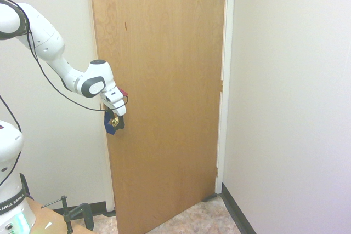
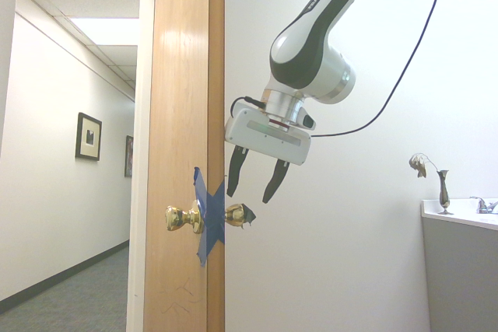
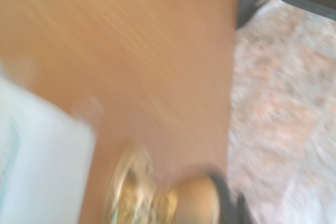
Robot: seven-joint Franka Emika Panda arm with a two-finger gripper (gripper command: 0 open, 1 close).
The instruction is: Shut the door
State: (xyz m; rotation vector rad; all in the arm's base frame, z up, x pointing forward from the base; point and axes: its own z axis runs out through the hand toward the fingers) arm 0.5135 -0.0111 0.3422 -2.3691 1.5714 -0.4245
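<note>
1. The tall flat door in medium-brown wood grain stands ajar, its free edge out from the white door frame; the hinges are on the far side from the arm. The job left is to swing it home.

2. The end effector, a white hand with two black fingers, is empty, its fingers spread apart. It tilts just above the round brass knob with a dark, ragged covering, on the arm's side of the door.

3. The step in hand seems to be setting up contact at the knob. A push should suit it better than a grip: the knob is round and smooth where bare, and the fingers could slide off it.

4. If pushing, bring the fingers together first, then press the door face beside the knob, near the free edge. There the leverage is best and little force should do.

5. Avoid the blue tape around the knob; a fingertip could snag or peel it. The dark covering may slip or catch too.

6. Press towards the frame and let the hand follow the door's arc. A straight push may scrape along the wood or skid past the edge.

7. Go slowly near the end, keeping fingers out of the gap, then press firmly so the latch can seat.
</note>
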